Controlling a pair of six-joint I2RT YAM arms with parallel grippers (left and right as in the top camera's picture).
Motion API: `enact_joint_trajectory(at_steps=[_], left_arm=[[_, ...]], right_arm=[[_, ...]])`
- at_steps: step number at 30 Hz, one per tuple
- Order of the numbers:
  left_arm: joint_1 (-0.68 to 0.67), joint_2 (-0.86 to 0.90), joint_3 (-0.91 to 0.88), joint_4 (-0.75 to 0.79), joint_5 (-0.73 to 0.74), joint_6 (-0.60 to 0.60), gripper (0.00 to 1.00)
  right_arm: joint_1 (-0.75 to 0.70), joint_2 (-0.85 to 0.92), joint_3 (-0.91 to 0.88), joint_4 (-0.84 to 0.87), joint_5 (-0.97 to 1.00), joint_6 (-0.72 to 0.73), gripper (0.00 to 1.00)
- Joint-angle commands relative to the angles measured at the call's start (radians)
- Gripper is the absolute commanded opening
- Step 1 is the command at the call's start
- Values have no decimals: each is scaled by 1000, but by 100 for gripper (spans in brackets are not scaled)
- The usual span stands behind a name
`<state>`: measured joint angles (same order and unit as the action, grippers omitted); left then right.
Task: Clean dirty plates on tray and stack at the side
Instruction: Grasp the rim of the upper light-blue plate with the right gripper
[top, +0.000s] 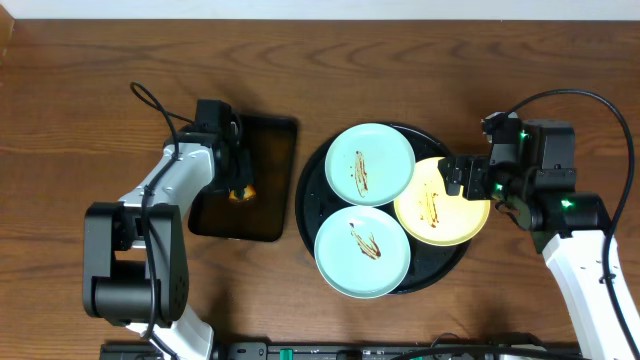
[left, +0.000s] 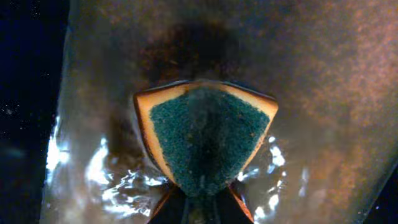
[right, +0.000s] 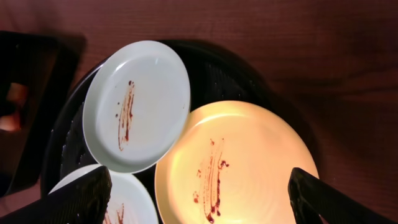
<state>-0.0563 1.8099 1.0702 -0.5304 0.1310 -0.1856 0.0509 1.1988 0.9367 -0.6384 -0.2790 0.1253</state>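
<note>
Three plates lie on the large round black tray (top: 316, 180): a mint-blue plate (top: 370, 164) at the back, another mint-blue plate (top: 362, 251) at the front, and a pale yellow plate (top: 437, 205) on the right. All three carry brown sauce streaks. My right gripper (top: 462, 182) hovers open above the yellow plate (right: 239, 168), its fingers (right: 202, 199) spread wide to either side. My left gripper (top: 238, 185) is over the rectangular black tray (top: 268, 180), shut on a sponge (left: 205, 140) with a green scrub face and orange edges.
The rectangular tray (left: 323, 93) is wet, with water glinting around the sponge. Bare wooden table (top: 80, 120) surrounds both trays. The right arm's body (top: 560, 200) stands right of the round tray.
</note>
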Motion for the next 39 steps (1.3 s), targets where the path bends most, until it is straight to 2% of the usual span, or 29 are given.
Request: enact_joint_trajectory(at_steps=[1,5,11,16,24,29,33,39], left_arm=[[-2,-21,9,-6,-12,-11,7],[-2,-35,13,-10,-11,-11,7],[-2,-151,25,-29,50,-3,8],[-2,-256,25,-14,56,5,8],[-2,-306,25,-14,65,5,8],[-2,-306,25,-22,64,5,7],[-2,-306,25,-39,64,5,8],[-2,-306,25,-43,64,5,8]], right_arm=[[10,4,18,-2,6,-8,89],[10,4,18,0,5,-22,86],[35,10,18,35,-19,-142,82],[61,39,36,88,-9,-142,80],[107,220,267,-46,43,-169,72],[137,367,294,-62,43,-77,59],[148,488,292,-75,43,28,53],[167,627,292,-80,43,87,44]])
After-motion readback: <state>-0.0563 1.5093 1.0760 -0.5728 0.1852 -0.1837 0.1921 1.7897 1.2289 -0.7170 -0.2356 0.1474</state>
